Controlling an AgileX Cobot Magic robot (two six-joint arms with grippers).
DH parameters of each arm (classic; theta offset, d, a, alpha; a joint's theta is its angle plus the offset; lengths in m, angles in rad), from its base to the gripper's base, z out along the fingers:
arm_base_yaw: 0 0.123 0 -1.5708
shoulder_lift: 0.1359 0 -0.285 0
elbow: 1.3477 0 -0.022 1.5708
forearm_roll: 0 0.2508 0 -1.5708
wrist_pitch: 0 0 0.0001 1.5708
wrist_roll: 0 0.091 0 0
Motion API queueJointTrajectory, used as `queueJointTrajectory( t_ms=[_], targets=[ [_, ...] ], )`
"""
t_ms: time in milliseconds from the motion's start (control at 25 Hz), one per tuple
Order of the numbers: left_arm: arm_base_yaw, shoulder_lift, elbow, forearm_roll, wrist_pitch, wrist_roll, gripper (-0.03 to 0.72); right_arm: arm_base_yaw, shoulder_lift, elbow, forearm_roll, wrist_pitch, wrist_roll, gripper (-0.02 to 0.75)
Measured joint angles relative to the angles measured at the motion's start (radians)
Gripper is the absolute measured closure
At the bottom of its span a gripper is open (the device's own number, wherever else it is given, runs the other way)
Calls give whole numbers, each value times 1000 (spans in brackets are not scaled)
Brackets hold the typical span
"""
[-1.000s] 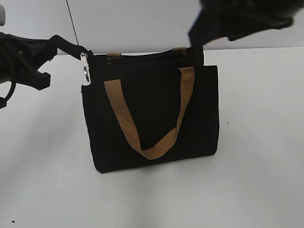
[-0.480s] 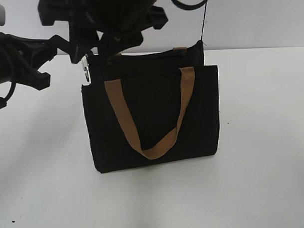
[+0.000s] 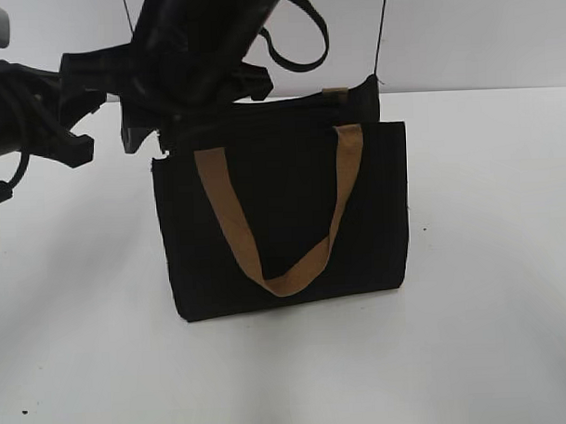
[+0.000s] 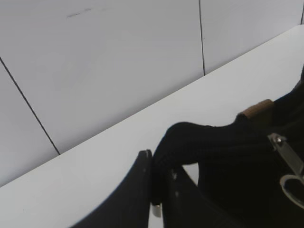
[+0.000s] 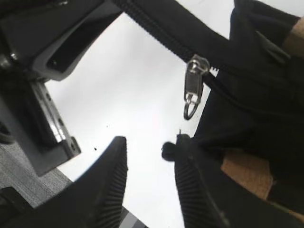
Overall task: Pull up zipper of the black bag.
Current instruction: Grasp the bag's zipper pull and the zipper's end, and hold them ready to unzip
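Note:
The black bag (image 3: pixel 283 221) stands upright on the white table, a tan handle (image 3: pixel 266 268) hanging down its front. My left gripper (image 3: pixel 75 108) is shut on a black fabric tab (image 4: pixel 190 137) at the bag's top left corner and holds it taut (image 4: pixel 156 166). My right gripper (image 3: pixel 150 133) hangs open over that same corner. In the right wrist view its fingertips (image 5: pixel 152 142) sit just below the silvery pull tab (image 5: pixel 192 88), which dangles from the zipper track (image 5: pixel 156 28). The fingers do not touch the tab. The right arm hides the pull in the exterior view.
The white table (image 3: pixel 492 335) spreads around the bag, with a pale wall behind. A silvery clip (image 4: pixel 287 159) hangs on the bag's end near my left gripper. The left arm's body (image 5: pixel 42 95) stands close beside my right gripper.
My right arm has swept from the upper right across to the bag's top left corner and now covers the silvery pull. The left arm and the bag have not moved.

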Motion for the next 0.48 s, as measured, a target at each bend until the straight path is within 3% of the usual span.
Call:
queueJointTrajectory(
  t_ms=[480],
  targets=[
    [0,0,0,0,0,0,659,0,30,-1,-146,-72,128,475]
  ],
)
